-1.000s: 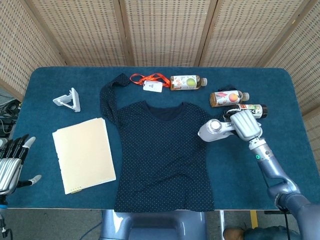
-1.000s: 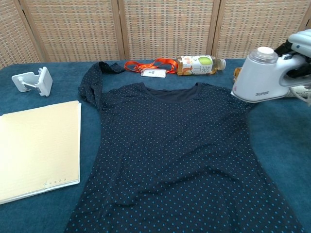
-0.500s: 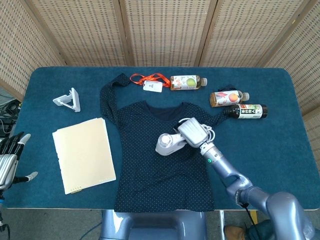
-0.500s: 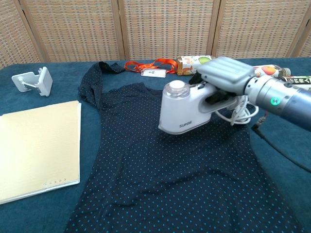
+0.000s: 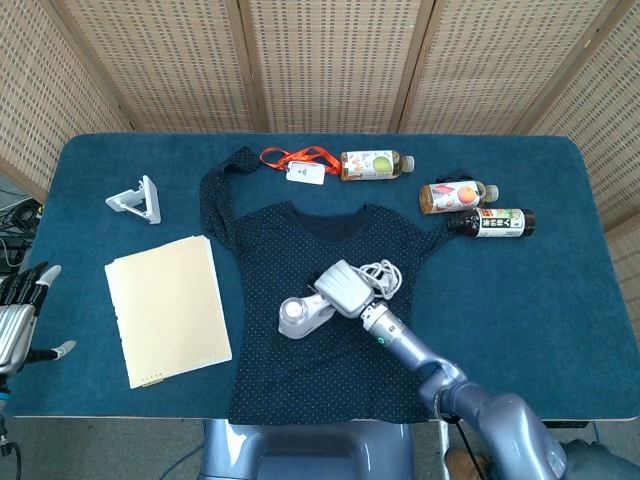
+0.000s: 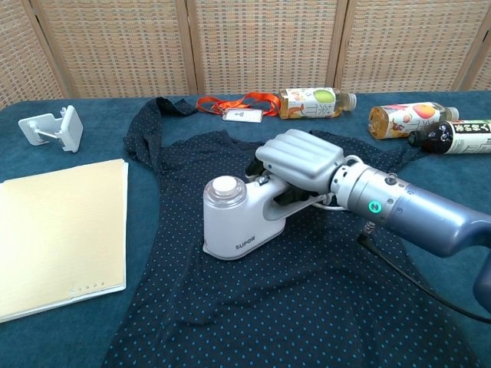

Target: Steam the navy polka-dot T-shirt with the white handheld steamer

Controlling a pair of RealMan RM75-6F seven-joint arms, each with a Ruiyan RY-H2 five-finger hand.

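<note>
The navy polka-dot T-shirt (image 5: 300, 250) (image 6: 230, 307) lies flat, face up, in the middle of the blue table, one sleeve stretched toward the back left. My right hand (image 5: 345, 288) (image 6: 299, 161) grips the handle of the white handheld steamer (image 5: 300, 315) (image 6: 234, 222), which sits on the shirt's middle with its head pointing left. Its white cord (image 5: 380, 277) loops behind the hand on the fabric. My left hand (image 5: 22, 320) hangs off the table's left edge, fingers apart, holding nothing.
A cream notepad (image 5: 165, 308) (image 6: 57, 234) lies left of the shirt, with a white phone stand (image 5: 137, 200) (image 6: 54, 129) behind it. An orange lanyard with a badge (image 5: 300, 163) (image 6: 238, 107) and three drink bottles (image 5: 375, 165) (image 5: 457, 196) (image 5: 492, 222) line the back from the middle to the right.
My right hand has carried the steamer from the shirt's right shoulder leftward and toward me, across the chest to the shirt's middle. The left hand has barely moved.
</note>
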